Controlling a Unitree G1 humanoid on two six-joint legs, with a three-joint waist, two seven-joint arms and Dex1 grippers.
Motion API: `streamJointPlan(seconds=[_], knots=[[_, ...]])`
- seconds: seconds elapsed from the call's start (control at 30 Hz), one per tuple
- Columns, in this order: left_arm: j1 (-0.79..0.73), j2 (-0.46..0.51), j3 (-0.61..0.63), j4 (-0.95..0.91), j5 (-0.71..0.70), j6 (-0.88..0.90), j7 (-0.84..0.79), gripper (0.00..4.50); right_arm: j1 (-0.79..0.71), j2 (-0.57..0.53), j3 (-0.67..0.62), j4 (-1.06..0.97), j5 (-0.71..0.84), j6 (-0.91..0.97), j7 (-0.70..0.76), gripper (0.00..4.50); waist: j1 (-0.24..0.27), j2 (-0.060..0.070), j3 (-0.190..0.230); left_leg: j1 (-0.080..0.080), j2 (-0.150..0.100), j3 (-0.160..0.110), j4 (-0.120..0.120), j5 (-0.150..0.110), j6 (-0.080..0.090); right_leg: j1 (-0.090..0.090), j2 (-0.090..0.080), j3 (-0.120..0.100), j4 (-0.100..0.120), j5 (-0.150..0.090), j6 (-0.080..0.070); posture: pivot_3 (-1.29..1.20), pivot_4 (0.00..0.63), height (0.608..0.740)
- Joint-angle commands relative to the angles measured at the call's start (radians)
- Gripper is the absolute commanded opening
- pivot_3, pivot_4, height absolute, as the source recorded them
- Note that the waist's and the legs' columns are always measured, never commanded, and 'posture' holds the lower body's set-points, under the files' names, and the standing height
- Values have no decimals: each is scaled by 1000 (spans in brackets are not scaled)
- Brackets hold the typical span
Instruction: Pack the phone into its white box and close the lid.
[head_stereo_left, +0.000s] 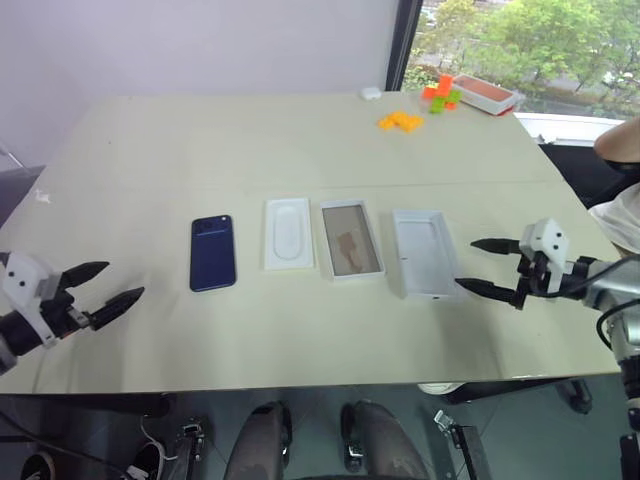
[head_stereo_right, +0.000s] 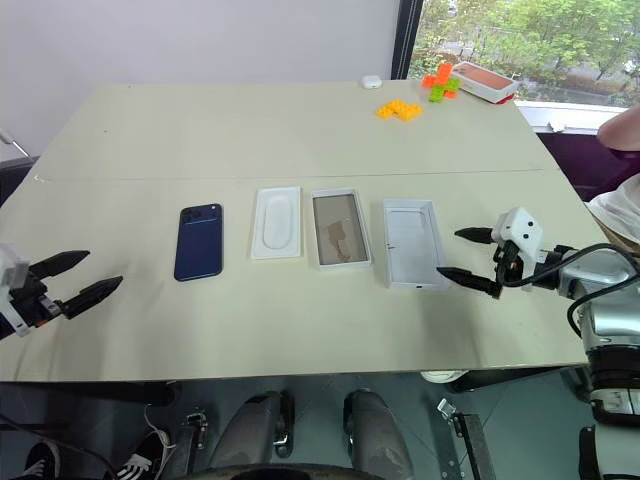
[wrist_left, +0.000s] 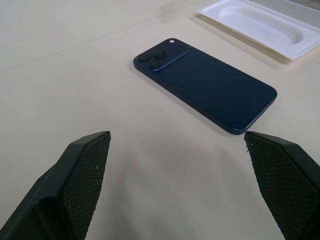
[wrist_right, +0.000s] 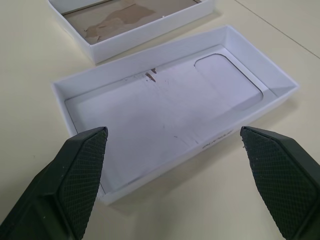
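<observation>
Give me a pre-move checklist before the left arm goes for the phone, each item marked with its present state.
1. Left gripper open and empty: ok.
2. Right gripper open and empty: ok.
3. Phone flat on the table, back up, nothing touching it: ok.
4. White box open side up, tan floor bare: ok.
5. Insert out of the box, lying between it and the phone: ok.
6. Lid open side up beside the box, not blocking it: ok.

Navy phone (head_stereo_left: 212, 253), white tan-floored box (head_stereo_left: 351, 239), white lid (head_stereo_left: 426, 252), beige table (head_stereo_left: 300, 150).
</observation>
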Motion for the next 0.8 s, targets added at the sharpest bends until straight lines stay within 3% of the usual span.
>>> streamJointPlan(seconds=[0.03,0.23,0.43,0.57,0.8], knots=[[-17,2,5,-33,-22,16,13,4500,-26,2,-12,-28,4,-6,-6,4444,0,0,0,0,1,2,0,0,0,0,0,0,0,0,0,0,150,740],[-10,5,8,-57,-34,56,20,4500,-42,3,-2,-18,-2,-14,-9,4444,-1,0,0,1,6,11,0,0,0,0,0,1,1,0,0,0,150,740],[-82,50,-31,-140,-140,366,84,4500,-86,35,18,-67,19,54,-18,4444,0,0,0,2,6,11,1,0,0,0,1,1,2,0,0,0,150,740],[-238,-4,-64,-194,-223,527,216,4500,-157,91,53,-113,10,111,-62,4444,0,-1,0,2,7,12,2,1,2,0,1,1,4,0,1,0,150,740],[-399,-118,-147,-226,-227,639,409,4500,-208,178,86,-196,-3,114,-140,4444,-1,-1,0,1,6,14,2,2,3,1,1,2,4,3,8,0,150,740]])
